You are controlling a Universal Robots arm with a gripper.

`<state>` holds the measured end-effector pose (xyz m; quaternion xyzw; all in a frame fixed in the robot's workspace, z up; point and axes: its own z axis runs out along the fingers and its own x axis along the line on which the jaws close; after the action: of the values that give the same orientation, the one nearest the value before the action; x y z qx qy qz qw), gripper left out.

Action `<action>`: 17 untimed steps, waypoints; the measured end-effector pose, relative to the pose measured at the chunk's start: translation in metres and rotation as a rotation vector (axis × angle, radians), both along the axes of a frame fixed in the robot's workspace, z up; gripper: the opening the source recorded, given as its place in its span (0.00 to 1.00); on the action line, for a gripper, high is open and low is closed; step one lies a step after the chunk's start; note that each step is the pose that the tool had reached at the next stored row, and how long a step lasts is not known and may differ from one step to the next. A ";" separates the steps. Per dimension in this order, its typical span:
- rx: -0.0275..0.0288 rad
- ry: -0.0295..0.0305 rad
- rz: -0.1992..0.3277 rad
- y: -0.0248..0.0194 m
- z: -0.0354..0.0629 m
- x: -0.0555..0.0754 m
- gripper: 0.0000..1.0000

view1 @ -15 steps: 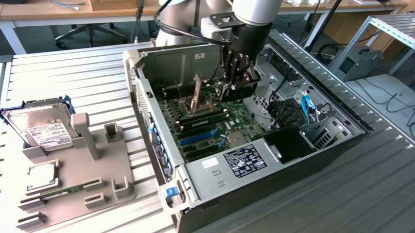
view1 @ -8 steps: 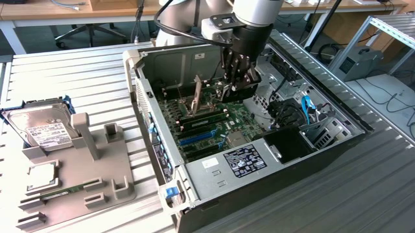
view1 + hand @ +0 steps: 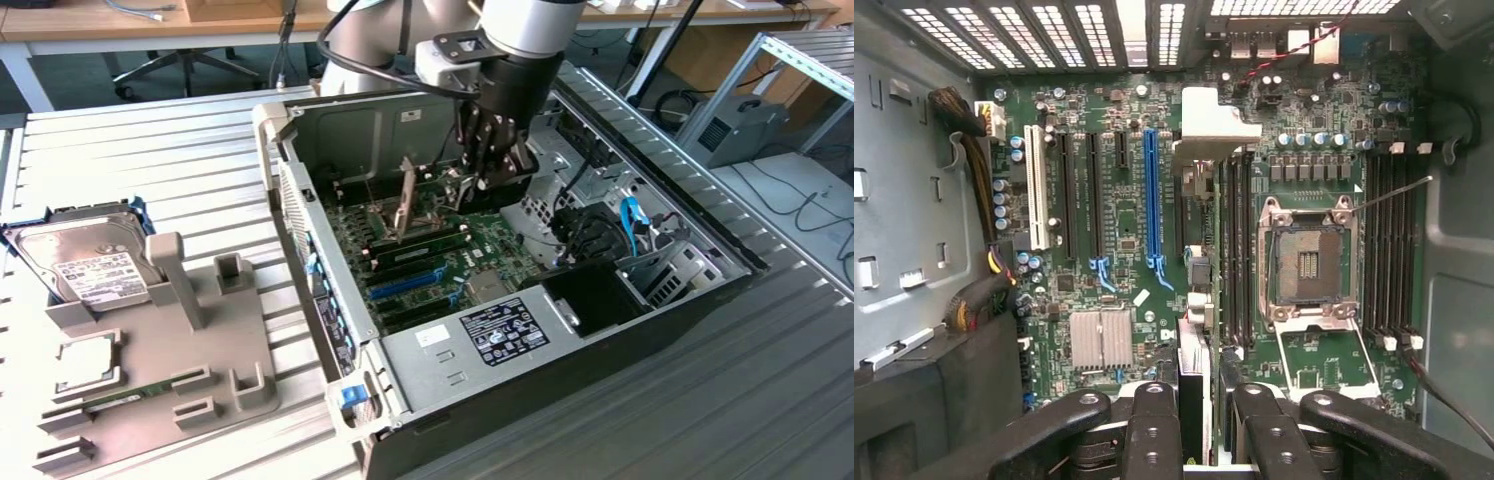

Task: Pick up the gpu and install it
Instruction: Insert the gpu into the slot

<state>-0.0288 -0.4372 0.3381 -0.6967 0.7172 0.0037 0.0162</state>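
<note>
gpu [image 3: 1194, 330] in tool [image 3: 1194, 420] above motherboard [image 3: 1124, 220]

Ribbed metal table [image 3: 160, 140] bearing an open computer case [image 3: 561, 400], directly beneath the jaws. Grey parts holder [image 3: 167, 375] well aside from the jaws.

Open grey metal computer case [image 3: 334, 290] mid-table, green motherboard [image 3: 441, 250] inside, silver hard drive with white label [image 3: 87, 265] on grey plastic holder [image 3: 160, 370] near table's left edge
</note>
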 end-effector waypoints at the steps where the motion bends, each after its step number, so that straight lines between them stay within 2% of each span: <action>1: 0.0001 0.0000 0.000 -0.0004 -0.0001 0.000 0.26; 17: 0.0001 0.0000 0.000 -0.0062 -0.0016 -0.001 0.26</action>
<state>-0.0298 -0.4434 0.3364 -0.6967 0.7172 0.0038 0.0162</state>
